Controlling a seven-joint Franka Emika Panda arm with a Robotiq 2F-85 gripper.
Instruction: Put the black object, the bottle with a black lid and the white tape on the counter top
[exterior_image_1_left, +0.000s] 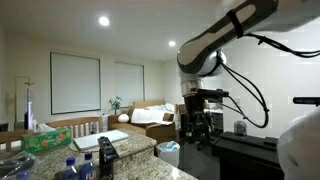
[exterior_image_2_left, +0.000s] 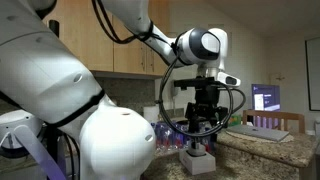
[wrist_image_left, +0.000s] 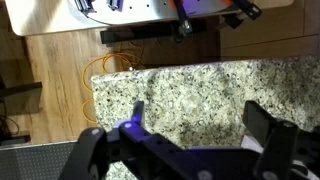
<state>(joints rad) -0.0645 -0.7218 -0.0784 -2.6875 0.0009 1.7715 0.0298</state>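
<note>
My gripper (exterior_image_1_left: 197, 128) hangs open and empty above the speckled granite counter top (wrist_image_left: 190, 90); it also shows in an exterior view (exterior_image_2_left: 200, 128). In the wrist view both fingers (wrist_image_left: 200, 112) are spread wide with only bare granite between them. A dark oblong thing, likely the black object (exterior_image_1_left: 106, 153), stands on the counter top (exterior_image_1_left: 135, 150) left of the gripper. A small whitish object (exterior_image_2_left: 197, 160) sits just below the gripper; I cannot tell whether it is the white tape. I cannot make out the bottle with a black lid.
Blue-capped clear bottles (exterior_image_1_left: 76, 166) and a flat white item (exterior_image_1_left: 87, 143) are on the counter. A black desk (exterior_image_1_left: 245, 152) stands beside the arm. A lit screen (exterior_image_2_left: 266, 97) is behind the counter (exterior_image_2_left: 265, 148). Wooden floor and an orange cable (wrist_image_left: 115, 64) lie beyond the counter edge.
</note>
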